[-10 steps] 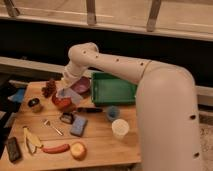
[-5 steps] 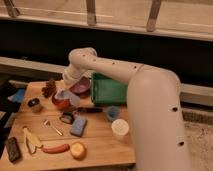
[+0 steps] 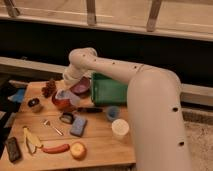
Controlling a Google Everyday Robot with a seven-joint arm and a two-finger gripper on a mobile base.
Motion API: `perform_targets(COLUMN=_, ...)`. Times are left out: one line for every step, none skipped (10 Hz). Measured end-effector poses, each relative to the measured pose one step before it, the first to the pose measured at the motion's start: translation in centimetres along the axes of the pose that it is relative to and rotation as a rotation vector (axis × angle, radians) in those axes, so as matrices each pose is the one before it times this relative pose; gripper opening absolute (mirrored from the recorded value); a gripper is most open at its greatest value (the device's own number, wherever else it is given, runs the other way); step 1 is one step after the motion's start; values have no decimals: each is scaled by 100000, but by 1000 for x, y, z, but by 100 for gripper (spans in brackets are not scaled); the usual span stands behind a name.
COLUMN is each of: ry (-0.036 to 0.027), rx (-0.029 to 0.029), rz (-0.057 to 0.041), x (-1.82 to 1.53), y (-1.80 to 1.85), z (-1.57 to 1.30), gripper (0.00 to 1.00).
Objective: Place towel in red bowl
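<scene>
The red bowl (image 3: 60,102) sits on the left part of the wooden table (image 3: 100,145). A pale grey-blue towel (image 3: 68,96) lies over the bowl's right side, partly inside it. My gripper (image 3: 68,86) hangs at the end of the white arm, directly above the bowl, with its tip at the top of the towel. The gripper hides the upper part of the towel, and I cannot tell whether it holds it.
A purple bowl (image 3: 81,86) and a green bin (image 3: 111,91) stand right of the gripper. A pine cone (image 3: 49,88) and a small dark cup (image 3: 34,104) are to the left. In front lie a blue sponge (image 3: 78,125), a blue cup (image 3: 112,113), a white cup (image 3: 120,129), a banana (image 3: 29,140) and an orange fruit (image 3: 78,150).
The gripper has moved down a little, still above the red bowl. The towel still rests over the red bowl.
</scene>
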Motion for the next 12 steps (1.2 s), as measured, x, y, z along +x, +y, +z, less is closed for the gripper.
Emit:
perform_targets(ry=43, rx=-38, rz=-64, x=-10, y=44, z=35, gripper=4)
perform_targets(ry=-2, rx=2, rz=-1, x=0, y=1, z=-4, gripper=4)
perform_targets(ry=0, rx=11, rz=32, x=13, y=-19, z=-7, gripper=5)
perform_targets(ry=-4, rx=7, rz=15, x=6, y=-10, z=-5, gripper=9)
perform_targets(ry=6, rx=-15, rz=-23, x=-7, y=18, z=7, gripper=10)
perform_targets(ry=-1, rx=19, rz=25, x=10, y=-20, z=-4, gripper=15)
perform_targets(ry=-9, rx=2, rz=-5, x=-3, y=1, z=-7, gripper=23)
perform_targets(ry=9, rx=-5, rz=9, x=6, y=-4, z=5, gripper=34)
perform_targets(ry=-29, rx=4, rz=-9, x=-13, y=-4, z=-8, gripper=46)
perform_targets(ry=-30, rx=-92, rz=-67, x=-45, y=-8, z=-11, gripper=55)
perform_targets(ry=337, rx=-518, rz=-784, x=-44, y=-39, z=212, gripper=66)
perform_targets(ry=306, rx=-991, rz=-1395, x=-580, y=485, z=692, gripper=76)
